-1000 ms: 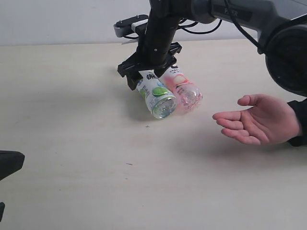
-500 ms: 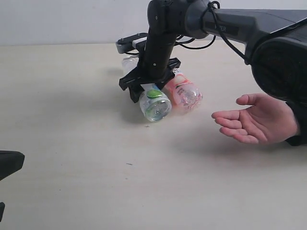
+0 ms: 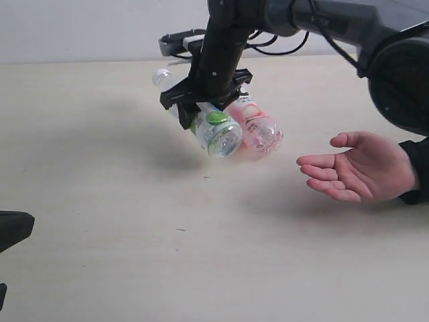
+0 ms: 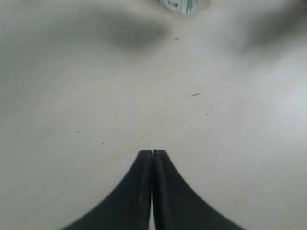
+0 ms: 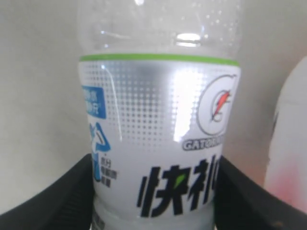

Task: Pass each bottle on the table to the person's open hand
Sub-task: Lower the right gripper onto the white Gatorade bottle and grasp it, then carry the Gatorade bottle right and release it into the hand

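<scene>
My right gripper (image 3: 204, 106) is shut on the bottle with the white, blue and green label (image 3: 218, 131) and holds it tilted above the table (image 3: 100, 201). Its clear end (image 3: 161, 76) pokes out on the gripper's far side. In the right wrist view the label (image 5: 158, 143) fills the space between the black fingers (image 5: 48, 201) of that gripper (image 5: 153, 182). The pink bottle (image 3: 259, 127) lies on the table right beside it, and also shows in the wrist view (image 5: 290, 153). The person's open hand (image 3: 358, 169) rests palm up to the right. My left gripper (image 4: 152, 152) is shut and empty.
The left arm's dark tip (image 3: 10, 229) sits at the exterior view's left edge, low over the table. The held bottle's base (image 4: 180, 5) peeks in at the edge of the left wrist view. Small dark specks (image 3: 206, 177) dot the tabletop. No other bottles show.
The right gripper has closed further on the green-labelled bottle and changed its tilt slightly; its clear end now shows at the left. Hand and pink bottle stayed put.
</scene>
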You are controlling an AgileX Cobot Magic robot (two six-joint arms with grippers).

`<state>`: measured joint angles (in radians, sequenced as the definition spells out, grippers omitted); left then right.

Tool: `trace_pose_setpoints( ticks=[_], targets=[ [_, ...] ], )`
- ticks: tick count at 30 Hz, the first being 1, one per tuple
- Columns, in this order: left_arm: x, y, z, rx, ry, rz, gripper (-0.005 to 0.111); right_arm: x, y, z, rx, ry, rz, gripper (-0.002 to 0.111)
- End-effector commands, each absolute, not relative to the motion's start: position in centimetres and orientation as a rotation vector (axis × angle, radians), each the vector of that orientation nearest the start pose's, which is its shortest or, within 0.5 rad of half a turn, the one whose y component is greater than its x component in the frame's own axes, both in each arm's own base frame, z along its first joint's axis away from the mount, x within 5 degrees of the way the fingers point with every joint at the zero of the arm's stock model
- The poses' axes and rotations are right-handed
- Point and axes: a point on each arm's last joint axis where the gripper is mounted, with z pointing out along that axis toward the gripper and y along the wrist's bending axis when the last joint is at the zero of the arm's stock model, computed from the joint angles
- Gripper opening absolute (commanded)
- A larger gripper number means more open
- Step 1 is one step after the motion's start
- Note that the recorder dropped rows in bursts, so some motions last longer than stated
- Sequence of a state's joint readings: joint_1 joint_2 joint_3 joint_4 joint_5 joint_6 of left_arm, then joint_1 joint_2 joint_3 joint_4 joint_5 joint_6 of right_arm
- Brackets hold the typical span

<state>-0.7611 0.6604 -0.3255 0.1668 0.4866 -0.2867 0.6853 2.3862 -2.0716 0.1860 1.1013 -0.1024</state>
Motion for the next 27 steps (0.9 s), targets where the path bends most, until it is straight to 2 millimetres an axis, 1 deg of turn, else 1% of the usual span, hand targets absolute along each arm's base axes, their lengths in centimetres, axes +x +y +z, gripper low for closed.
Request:
trace_pose_setpoints(
  ticks=[1,2,3,4,5,6,9,10,11,12,13,14,15,16,17,18,19,20,22,24,25,27],
  targets=[
    [8.8,-7.5,22.6,0.675,2.217,-0.376,0.003,37.2,32.1,22.4,-1.052,2.666,0.331,0.0],
    [8.8,-7.5,22.6,0.675,2.217,-0.376,0.003,36.8,31.3,24.3,-1.075,2.653,0.267,0.0],
    [8.8,-7.5,22.6,0.675,2.217,-0.376,0.003,36.6,30.8,25.2,-1.084,2.646,0.232,0.0],
    [8.8,-7.5,22.6,0.675,2.217,-0.376,0.003,36.4,30.3,26.7,-1.079,2.606,0.196,0.0],
    [8.8,-7.5,22.6,0.675,2.217,-0.376,0.003,36.3,30.1,27.4,-1.074,2.591,0.195,0.0],
    [8.8,-7.5,22.6,0.675,2.217,-0.376,0.003,35.9,29.8,28.6,-1.067,2.568,0.197,0.0],
    [8.8,-7.5,22.6,0.675,2.217,-0.376,0.003,35.0,28.8,30.4,-1.053,2.547,0.193,0.0],
    [8.8,-7.5,22.6,0.675,2.217,-0.376,0.003,34.4,28.1,31.0,-1.057,2.542,0.16,0.0],
    [8.8,-7.5,22.6,0.675,2.217,-0.376,0.003,34.0,27.5,31.0,-1.055,2.554,0.128,0.0],
    [8.8,-7.5,22.6,0.675,2.217,-0.376,0.003,33.3,26.5,31.2,-1.028,2.573,0.088,0.0],
    [8.8,-7.5,22.6,0.675,2.217,-0.376,0.003,32.5,25.9,31.2,-1.017,2.597,0.076,0.0],
    [8.8,-7.5,22.6,0.677,2.216,-0.375,0.003,31.3,24.9,30.6,-1.032,2.636,0.056,0.0],
    [8.8,-7.5,22.6,0.677,2.216,-0.375,0.003,30.4,24.1,30.5,-1.039,2.652,0.048,0.0],
    [8.8,-7.5,22.6,0.675,2.217,-0.376,0.003,28.9,22.9,29.9,-1.005,2.675,0.051,0.0],
    [8.8,-7.5,22.6,0.675,2.217,-0.376,0.003,28.1,22.3,29.2,-0.965,2.678,0.064,0.0],
    [8.8,-7.5,22.6,0.675,2.217,-0.376,0.003,27.4,21.7,29.2,-0.93,2.651,0.088,0.0],
    [8.8,-7.5,22.6,0.675,2.217,-0.376,0.003,26.5,21.0,28.5,-0.913,2.645,0.098,0.0],
    [8.8,-7.5,22.6,0.675,2.217,-0.376,0.003,25.7,20.4,28.5,-0.869,2.62,0.126,0.0],
    [8.8,-7.5,22.6,0.675,2.217,-0.376,0.003,24.0,19.0,27.4,-0.816,2.598,0.151,0.0],
    [8.8,-7.5,22.6,0.675,2.217,-0.376,0.003,22.7,17.8,26.5,-0.804,2.578,0.143,0.0],
    [8.8,-7.5,22.6,0.675,2.217,-0.376,0.003,21.9,16.9,25.9,-0.763,2.572,0.134,0.0],
    [8.8,-7.5,22.6,0.675,2.217,-0.376,0.003,20.9,15.7,25.1,-0.686,2.57,0.109,0.0]
  ],
)
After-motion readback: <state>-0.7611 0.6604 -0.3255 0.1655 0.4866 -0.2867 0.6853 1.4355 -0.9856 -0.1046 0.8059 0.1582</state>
